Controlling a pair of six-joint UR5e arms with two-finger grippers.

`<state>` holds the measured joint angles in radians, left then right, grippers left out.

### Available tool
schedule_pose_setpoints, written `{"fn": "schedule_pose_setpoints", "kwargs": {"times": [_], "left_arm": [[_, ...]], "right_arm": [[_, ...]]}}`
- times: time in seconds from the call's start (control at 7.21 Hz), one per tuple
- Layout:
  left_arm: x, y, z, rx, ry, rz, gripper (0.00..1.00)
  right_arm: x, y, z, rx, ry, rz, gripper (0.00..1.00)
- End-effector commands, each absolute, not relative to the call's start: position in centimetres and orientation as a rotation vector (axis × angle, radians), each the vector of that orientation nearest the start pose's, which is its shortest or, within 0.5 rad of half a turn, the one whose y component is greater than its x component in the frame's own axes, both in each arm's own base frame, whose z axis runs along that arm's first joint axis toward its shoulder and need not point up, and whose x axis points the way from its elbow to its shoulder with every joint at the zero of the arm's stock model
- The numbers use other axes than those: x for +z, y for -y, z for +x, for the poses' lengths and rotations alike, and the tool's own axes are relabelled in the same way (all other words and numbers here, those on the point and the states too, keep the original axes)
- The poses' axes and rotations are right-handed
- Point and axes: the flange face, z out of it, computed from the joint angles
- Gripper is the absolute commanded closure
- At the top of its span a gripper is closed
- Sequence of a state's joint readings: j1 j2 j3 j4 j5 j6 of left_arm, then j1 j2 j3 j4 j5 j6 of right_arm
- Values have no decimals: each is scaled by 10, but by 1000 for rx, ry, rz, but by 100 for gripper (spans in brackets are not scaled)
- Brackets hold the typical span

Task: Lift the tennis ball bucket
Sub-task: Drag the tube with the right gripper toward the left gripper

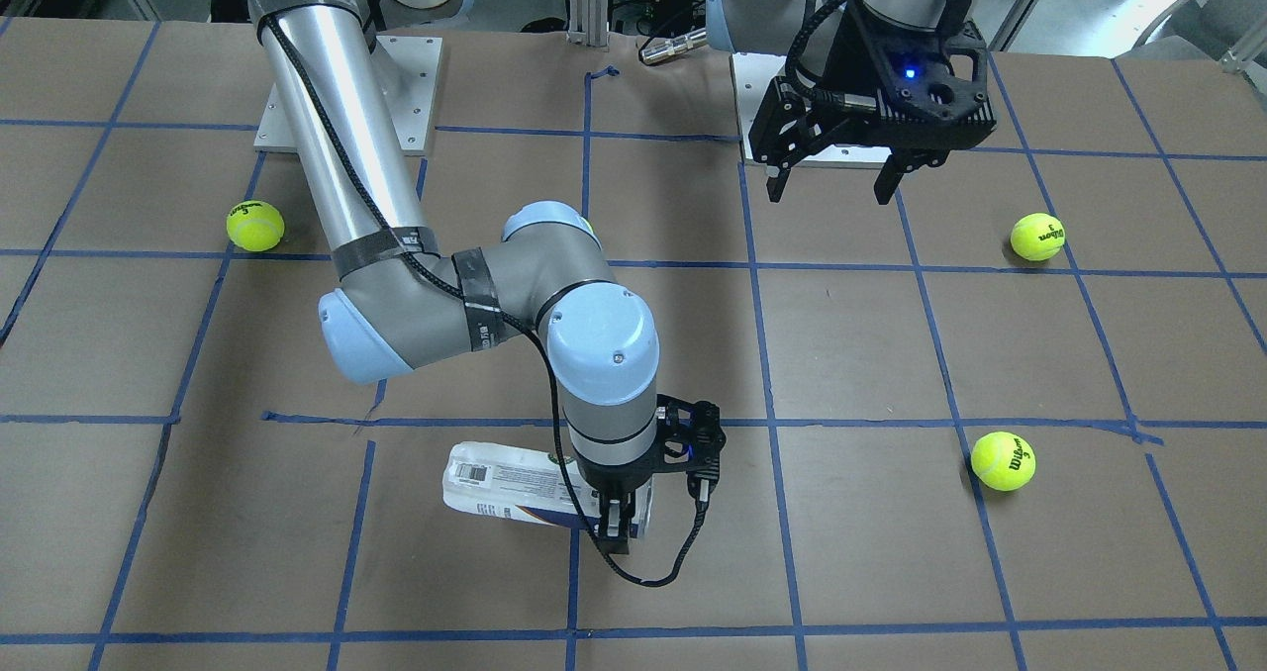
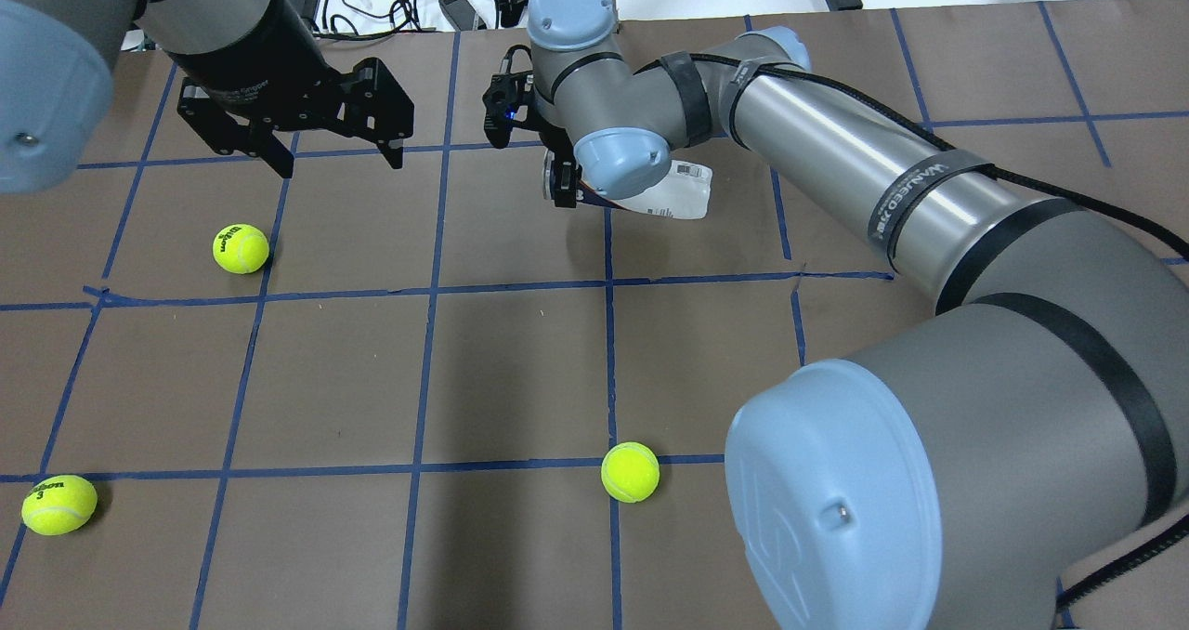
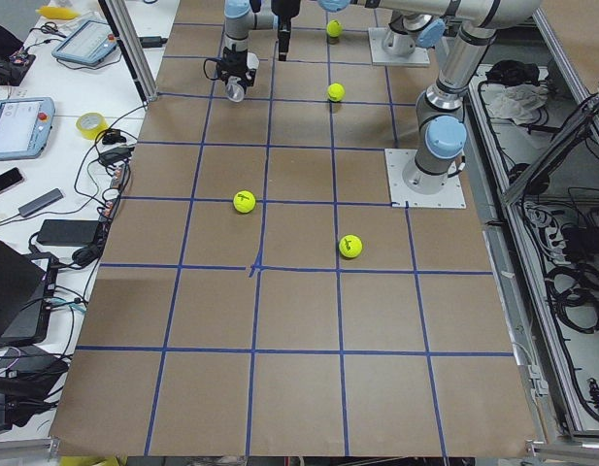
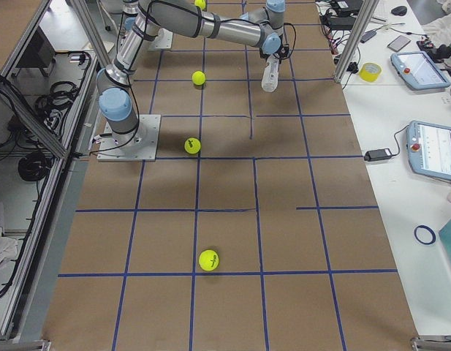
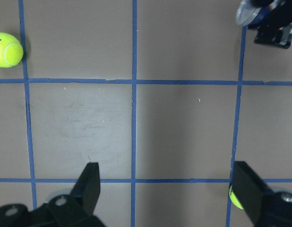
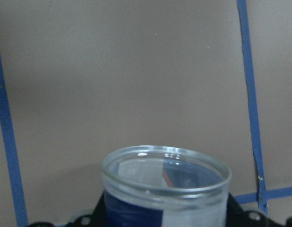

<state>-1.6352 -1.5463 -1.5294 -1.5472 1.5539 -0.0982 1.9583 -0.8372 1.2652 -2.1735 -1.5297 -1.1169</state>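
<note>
The tennis ball bucket (image 1: 510,488) is a clear tube with a white-and-navy label and a barcode, lying roughly level at the table's middle, on the operators' side. My right gripper (image 1: 619,527) is shut on it near its open end. The tube also shows in the overhead view (image 2: 676,191), partly hidden behind the right wrist. In the right wrist view its open clear rim (image 6: 165,172) sits between the fingers and the tube looks empty. I cannot tell whether it touches the table. My left gripper (image 1: 836,184) is open and empty, held above the table near its base; its fingers (image 5: 89,184) frame bare paper.
Four yellow-green tennis balls lie loose on the brown paper with blue tape grid: one (image 1: 255,226) on the right arm's side, one near the middle, two (image 1: 1037,237) (image 1: 1003,460) on the left arm's side. Arm base plates (image 1: 406,97) sit at the robot's edge.
</note>
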Motion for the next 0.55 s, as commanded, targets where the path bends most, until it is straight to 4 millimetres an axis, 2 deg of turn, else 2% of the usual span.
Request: {"fn": "schedule_pose_setpoints", "kwargs": {"times": [0.0, 0.14, 0.28, 0.42], "left_arm": [[523, 479, -166, -133, -3162, -52, 0], [523, 479, -166, -133, -3162, -52, 0], [523, 478, -166, -133, -3162, -52, 0], [523, 479, -165, -133, -3162, -52, 0]], "right_arm": [[211, 642, 429, -282, -2176, -2225, 99], [211, 637, 437, -285, -2141, -2216, 99], [215, 625, 451, -287, -2035, -2313, 91], [218, 615, 470, -340, -1954, -2326, 88]]}}
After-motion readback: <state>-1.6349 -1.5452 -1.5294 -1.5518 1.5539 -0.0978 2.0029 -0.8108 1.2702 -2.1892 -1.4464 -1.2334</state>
